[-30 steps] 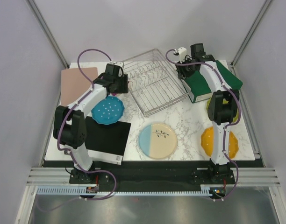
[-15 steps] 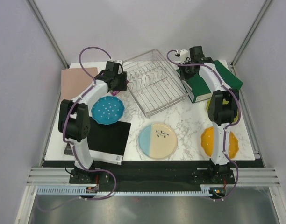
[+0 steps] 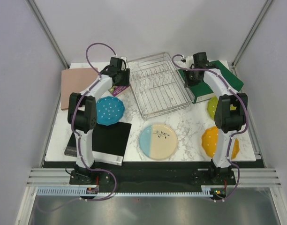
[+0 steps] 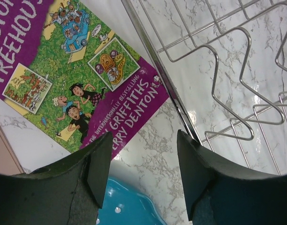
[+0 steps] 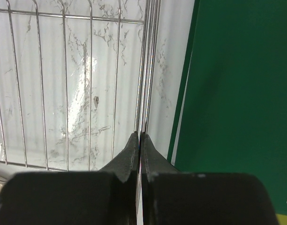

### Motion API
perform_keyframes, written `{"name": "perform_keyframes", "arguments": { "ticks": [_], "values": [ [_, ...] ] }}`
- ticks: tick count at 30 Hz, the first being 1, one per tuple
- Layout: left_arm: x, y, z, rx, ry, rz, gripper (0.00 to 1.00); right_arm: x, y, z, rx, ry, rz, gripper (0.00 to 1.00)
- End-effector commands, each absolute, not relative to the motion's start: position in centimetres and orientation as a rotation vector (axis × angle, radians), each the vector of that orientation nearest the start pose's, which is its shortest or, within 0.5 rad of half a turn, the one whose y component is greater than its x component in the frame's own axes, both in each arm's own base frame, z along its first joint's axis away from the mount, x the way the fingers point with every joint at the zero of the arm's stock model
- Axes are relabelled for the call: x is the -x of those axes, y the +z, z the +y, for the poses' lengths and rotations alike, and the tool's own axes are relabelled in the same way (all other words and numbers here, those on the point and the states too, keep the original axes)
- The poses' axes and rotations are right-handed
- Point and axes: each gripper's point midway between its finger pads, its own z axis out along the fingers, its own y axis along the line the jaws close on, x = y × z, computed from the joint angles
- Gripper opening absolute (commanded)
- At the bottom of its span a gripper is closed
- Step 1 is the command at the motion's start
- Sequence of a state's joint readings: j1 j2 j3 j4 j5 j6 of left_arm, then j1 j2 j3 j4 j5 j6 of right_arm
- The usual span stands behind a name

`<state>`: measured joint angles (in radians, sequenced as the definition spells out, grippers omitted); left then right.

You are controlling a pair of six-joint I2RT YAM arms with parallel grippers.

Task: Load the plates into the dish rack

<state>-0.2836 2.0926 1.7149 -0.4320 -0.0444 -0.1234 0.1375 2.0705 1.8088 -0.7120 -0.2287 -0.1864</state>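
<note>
Nothing loaded yet: rack (image 3: 157,89) sitting empty at back-center of table (image 3: 190,123), blue plate (image 3: 108,111), cream plate (image 3: 158,141), orange plate (image 3: 209,140) & green plate (image 3: 211,108) lying flat around it, right gripper (image 5: 139,137) pinching rack's right rim wire, left gripper (image 4: 143,151) hanging wide apart by left rim, holding nothing.

Green box (image 3: 217,78) and picture book (image 4: 82,70) flank the dish rack (image 3: 160,89).

Counted items: four plates (blue plate (image 3: 108,111), green plate (image 3: 211,108), orange plate (image 3: 208,141), cream-and-blue plate (image 3: 158,141)); one dish rack (image 3: 157,86); three books (purple book (image 4: 73,70), black book (image 3: 108,139), green book (image 5: 237,93)); one pink mat (image 3: 74,84).
</note>
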Motion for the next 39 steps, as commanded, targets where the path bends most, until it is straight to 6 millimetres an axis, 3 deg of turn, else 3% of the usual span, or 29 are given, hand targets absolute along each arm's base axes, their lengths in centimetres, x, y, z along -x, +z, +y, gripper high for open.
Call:
{"name": "perform_keyframes", "arguments": {
  "ticks": [1,3,5,6,8,9,11,12,14,22,29,30,33,34,35,36,37,39],
  "values": [
    [-55.6,11.8,-19.2,-0.300,-0.229,2.236,0.65,-47.0,12.8,13.7,0.521,0.441,2.477,0.00],
    [-57.0,12.9,-19.7,-0.324,-0.206,2.181,0.66,-47.1,12.9,14.4,0.519,0.467,2.477,0.00],
    [-57.9,12.7,-19.9,-0.324,-0.176,2.161,0.68,-47.0,12.8,15.2,0.529,0.484,2.477,0.00],
    [-58.9,13.8,-19.9,-0.318,-0.159,2.119,0.68,-47.0,12.9,15.6,0.537,0.493,2.472,0.00],
    [-59.9,13.6,-20.5,-0.330,-0.152,2.091,0.68,-46.5,13.1,16.9,0.574,0.525,2.465,0.00],
    [-60.8,14.7,-20.8,-0.358,-0.133,2.053,0.68,-46.4,13.2,17.3,0.581,0.531,2.461,0.00],
    [-61.8,13.8,-21.4,-0.369,-0.121,2.053,0.68,-45.9,13.3,18.4,0.596,0.552,2.460,0.00],
    [-62.8,15.5,-21.6,-0.358,-0.118,2.007,0.69,-45.7,13.3,18.7,0.596,0.557,2.463,0.00],
    [-63.8,15.9,-22.0,-0.368,-0.113,1.972,0.70,-45.4,13.2,19.4,0.593,0.561,2.468,0.00],
    [-64.7,15.5,-23.1,-0.357,-0.115,1.945,0.71,-46.5,11.1,19.0,0.483,0.496,2.514,0.00],
    [-65.6,20.0,-21.2,-0.289,-0.022,1.847,0.76,-49.1,10.2,19.2,0.427,0.476,2.506,0.00],
    [-65.3,21.9,-20.7,-0.266,-0.015,1.822,0.78,-49.5,10.2,18.9,0.419,0.452,2.503,0.00],
    [-64.6,24.6,-18.9,-0.192,0.024,1.801,0.81,-50.5,10.4,18.3,0.419,0.418,2.482,0.00],
    [-63.6,26.7,-18.3,-0.173,0.023,1.782,0.81,-50.7,10.4,18.3,0.424,0.414,2.478,0.00],
    [-62.8,27.7,-17.9,-0.168,0.030,1.780,0.82,-50.9,10.6,18.2,0.419,0.411,2.472,0.04],
    [-62.0,28.3,-17.7,-0.162,0.023,1.778,0.83,-50.8,10.7,17.9,0.460,0.393,2.466,0.25],
    [-59.8,30.3,-17.0,-0.133,-0.003,1.767,0.84,-50.9,10.9,17.6,0.463,0.363,2.462,0.34],
    [-57.3,32.7,-16.9,-0.121,-0.071,1.727,0.85,-50.4,12.3,17.2,0.473,0.349,2.439,0.48]
  ]
}}
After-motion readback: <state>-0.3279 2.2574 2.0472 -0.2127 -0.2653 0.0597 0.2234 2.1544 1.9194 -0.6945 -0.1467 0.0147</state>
